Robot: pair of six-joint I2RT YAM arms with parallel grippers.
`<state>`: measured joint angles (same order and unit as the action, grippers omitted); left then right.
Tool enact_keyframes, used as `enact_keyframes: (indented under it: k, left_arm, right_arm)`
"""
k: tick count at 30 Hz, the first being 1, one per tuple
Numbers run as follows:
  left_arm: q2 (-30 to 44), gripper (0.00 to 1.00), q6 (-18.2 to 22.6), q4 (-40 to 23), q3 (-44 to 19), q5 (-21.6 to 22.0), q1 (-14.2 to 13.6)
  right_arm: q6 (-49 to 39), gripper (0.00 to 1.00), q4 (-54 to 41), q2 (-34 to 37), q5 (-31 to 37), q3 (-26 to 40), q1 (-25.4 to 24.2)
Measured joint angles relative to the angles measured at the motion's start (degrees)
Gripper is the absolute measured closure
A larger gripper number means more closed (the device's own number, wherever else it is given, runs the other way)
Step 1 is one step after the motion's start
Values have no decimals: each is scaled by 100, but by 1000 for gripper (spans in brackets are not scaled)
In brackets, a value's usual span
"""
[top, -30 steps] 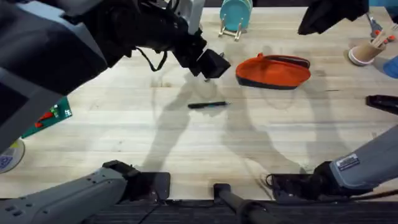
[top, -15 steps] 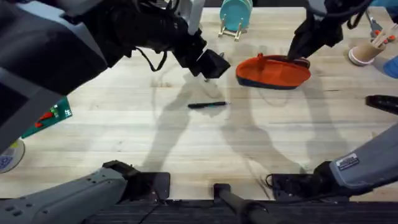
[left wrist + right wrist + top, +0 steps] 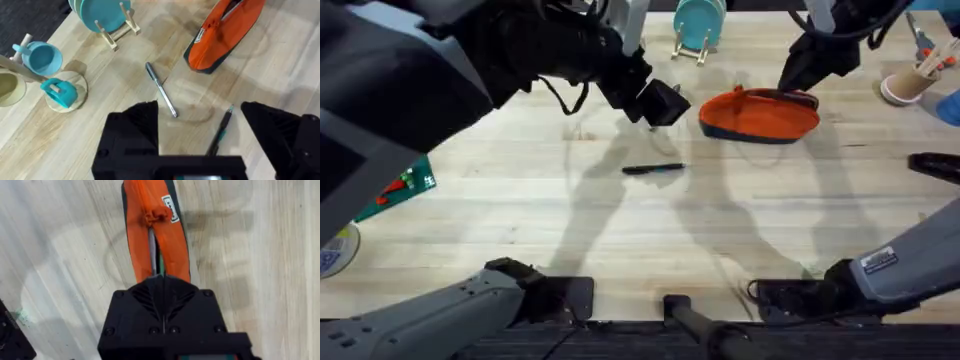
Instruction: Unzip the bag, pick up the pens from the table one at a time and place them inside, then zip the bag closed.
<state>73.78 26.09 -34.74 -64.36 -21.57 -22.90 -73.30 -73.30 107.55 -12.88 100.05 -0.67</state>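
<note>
The orange bag [image 3: 758,115] lies at the back right of the table [image 3: 520,230], its zipper top parted along a narrow gap [image 3: 154,245]. My right gripper [image 3: 808,68] hangs shut over the bag's right end, fingertips together [image 3: 162,280]; whether they pinch anything is hidden. A black pen [image 3: 655,168] with a greenish accent [image 3: 220,132] rests mid-table. A silver-grey pen [image 3: 161,90] lies behind it, to the left of the bag [image 3: 225,30]. My left gripper [image 3: 658,102] hovers open above both pens, nothing between its fingers [image 3: 132,132].
A teal plate in a wooden rack [image 3: 698,25] stands behind the bag. A blue mug [image 3: 42,57] and a teal piece on a wooden coaster [image 3: 62,92] sit nearby. A pink cup of sticks [image 3: 910,80] is at the far right, a green board [image 3: 405,185] at the left.
My right gripper has come down from the top edge to the bag's right end. The left arm, bag and pens have not moved.
</note>
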Motion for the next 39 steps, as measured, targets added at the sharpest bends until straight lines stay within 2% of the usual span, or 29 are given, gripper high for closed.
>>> enact_keyframes:
  k: [15, 24, 39]
  left_arm:
    - [0, 8, 0, 0, 0, -1, 0]
    - [0, 8, 0, 0, 0, -1, 0]
    - [-1, 8, 0, 0, 0, 0, 0]
  right_arm:
    - [49, 970, -111, 156, 0, -22, 0]
    - [90, 971, 464, 321, 2, -340, 0]
    - [107, 969, 648, 321, -2, -469, 7]
